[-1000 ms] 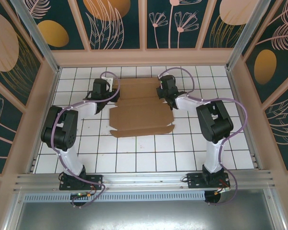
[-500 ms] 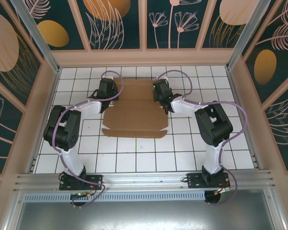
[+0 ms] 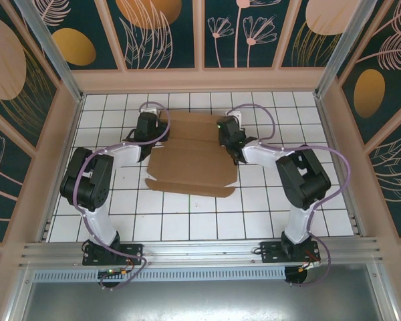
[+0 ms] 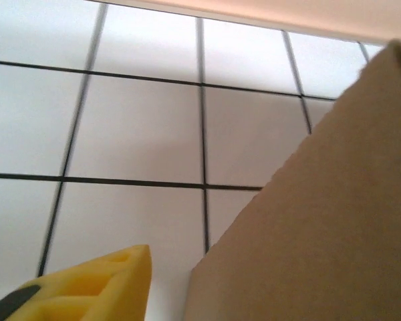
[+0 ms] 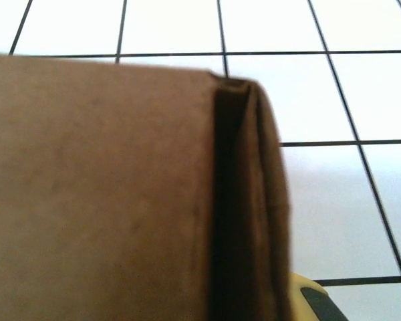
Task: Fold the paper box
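Paper box (image 3: 190, 160), from above: a brown corrugated sheet lying mostly flat in the far middle of the white tiled desk (image 3: 187, 217), between the two arms, with crease lines running across it and a narrow flap along its near edge.
Left gripper (image 3: 152, 137), from above: at the sheet's left edge; its wrist hides the jaws, so I cannot tell whether they are apart or together.
Right gripper (image 3: 231, 138), from above: at the far right edge of the sheet.
Container, from above: side walls already stand at the far part, but the box holds nothing.
Left wrist view: one yellow finger (image 4: 100, 284) low on the left, with bare desk tiles (image 4: 134, 127) beyond it and a cardboard edge (image 4: 321, 221) slanting up on the right. The two look just apart; contact cannot be told.
Right wrist view: cardboard (image 5: 100, 187) up close with a doubled edge (image 5: 244, 200), and a yellow fingertip (image 5: 314, 297) peeking out behind it. The jaws are together, apparently pinching that doubled edge.
Handling: likely light and stiff across the panels, and willing to bend only at the creases. It probably slides easily on the smooth tiles, and hard pinching could crush it.
Where to hold: by judgement, at a flap's outer edge near a crease, with the main panel pinned down by the other arm.
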Tool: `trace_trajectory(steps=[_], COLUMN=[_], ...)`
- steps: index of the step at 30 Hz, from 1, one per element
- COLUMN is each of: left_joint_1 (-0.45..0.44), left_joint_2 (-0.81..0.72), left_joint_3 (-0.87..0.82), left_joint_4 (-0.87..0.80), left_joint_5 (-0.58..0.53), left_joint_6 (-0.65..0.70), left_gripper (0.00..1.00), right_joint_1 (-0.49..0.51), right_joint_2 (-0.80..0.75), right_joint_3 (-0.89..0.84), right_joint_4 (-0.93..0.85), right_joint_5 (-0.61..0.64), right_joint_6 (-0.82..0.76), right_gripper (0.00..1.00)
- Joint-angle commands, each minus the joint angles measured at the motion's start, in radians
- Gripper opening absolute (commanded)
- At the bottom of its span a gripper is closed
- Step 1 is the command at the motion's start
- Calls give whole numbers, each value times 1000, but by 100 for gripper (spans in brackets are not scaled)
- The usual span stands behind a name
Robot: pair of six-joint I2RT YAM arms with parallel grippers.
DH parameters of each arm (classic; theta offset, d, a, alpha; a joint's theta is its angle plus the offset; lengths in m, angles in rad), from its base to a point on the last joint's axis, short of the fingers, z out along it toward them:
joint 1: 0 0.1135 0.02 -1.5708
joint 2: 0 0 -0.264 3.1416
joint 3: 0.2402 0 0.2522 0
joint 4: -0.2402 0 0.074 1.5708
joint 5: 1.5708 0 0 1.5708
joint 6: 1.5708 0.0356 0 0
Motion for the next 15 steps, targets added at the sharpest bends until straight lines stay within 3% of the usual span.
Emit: trace_trajectory(steps=[1,9,15], left_joint_1=[24,25,25], left_joint_2=[-25,-151,-205], left_joint_3=[-28,-207,-258], left_joint_4=[80,247,276], left_joint_5=[80,136,160], left_joint_6=[-48,-93,-102], left_gripper=[57,73,79], right_joint_1=[-79,-123,-128], right_joint_2=[-75,-92,-103], right_joint_3=[-87,-190,-212], right_joint_4=[135,269,311], right_joint_5=[0,-136,-165], right_joint_6=[2,-64,-84], right_gripper=[0,3,32])
